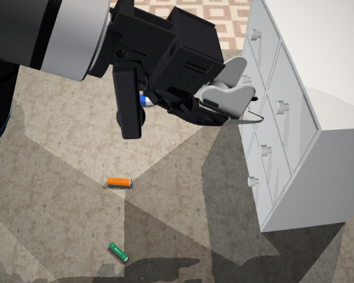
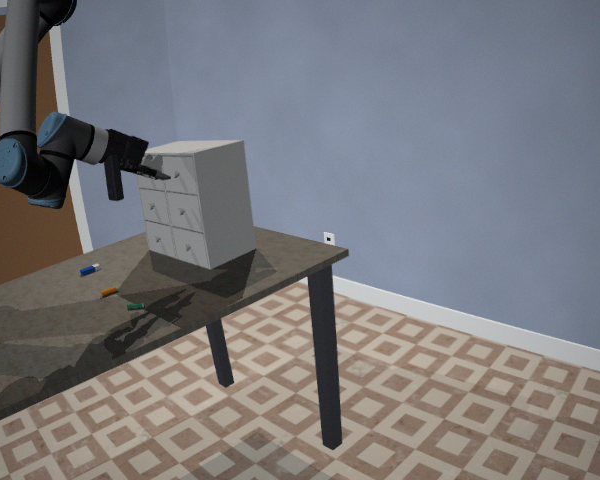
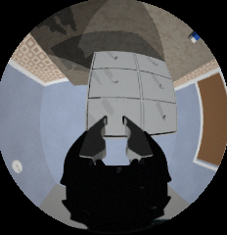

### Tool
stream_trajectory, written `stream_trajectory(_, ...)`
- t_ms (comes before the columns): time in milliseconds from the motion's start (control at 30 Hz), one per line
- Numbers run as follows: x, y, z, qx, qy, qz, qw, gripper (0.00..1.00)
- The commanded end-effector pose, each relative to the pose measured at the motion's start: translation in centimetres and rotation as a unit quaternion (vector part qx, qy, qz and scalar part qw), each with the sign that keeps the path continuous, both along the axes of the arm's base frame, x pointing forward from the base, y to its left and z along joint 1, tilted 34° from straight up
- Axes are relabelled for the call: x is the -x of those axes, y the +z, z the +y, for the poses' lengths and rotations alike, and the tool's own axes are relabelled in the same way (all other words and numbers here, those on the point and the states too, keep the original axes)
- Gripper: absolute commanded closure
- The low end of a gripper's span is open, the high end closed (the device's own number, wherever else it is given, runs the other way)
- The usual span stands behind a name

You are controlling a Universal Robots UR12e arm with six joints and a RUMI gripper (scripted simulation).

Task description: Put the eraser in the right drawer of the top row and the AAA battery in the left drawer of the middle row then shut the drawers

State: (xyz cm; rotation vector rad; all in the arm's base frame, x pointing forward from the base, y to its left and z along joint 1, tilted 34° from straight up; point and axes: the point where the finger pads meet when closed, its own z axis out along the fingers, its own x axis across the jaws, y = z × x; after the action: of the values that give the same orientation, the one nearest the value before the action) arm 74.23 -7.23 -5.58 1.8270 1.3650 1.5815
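The white chest (image 1: pixel 311 188) (image 2: pixel 225 206) (image 3: pixel 115 83) stands upright with its drawers looking shut. My gripper (image 1: pixel 259 108) (image 2: pixel 168 177) (image 3: pixel 114 117) is partly open, with nothing seen between its fingertips. It is in front of the right drawer of the top row, at about the height of that drawer's knob (image 1: pixel 281 107) (image 2: pixel 176 174); in the top view the tips appear just short of the knob. The blue and white eraser (image 1: pixel 146 99) (image 2: pixel 89 269) (image 3: pixel 194 37) lies on the table. The slimmer green battery (image 1: pixel 118 252) (image 2: pixel 135 306) also lies there.
A thicker orange battery (image 1: pixel 118 181) (image 2: pixel 108 291) lies on the table (image 1: pixel 64 146) (image 2: pixel 300 253) between the eraser and the green battery. Knobs stick out from the other drawers, such as the middle right knob (image 1: pixel 265 150) (image 2: pixel 182 211). The table's edge is beyond the chest's right side.
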Motion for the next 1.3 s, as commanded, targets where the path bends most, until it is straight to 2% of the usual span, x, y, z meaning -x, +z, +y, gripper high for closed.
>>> stream_trajectory(0,-0.5,0.2,-0.1,0.002,0.0,-0.002,1.0,0.8)
stream_trajectory(1267,-3.5,0.6,0.0,0.002,0.0,-0.002,1.0,0.8)
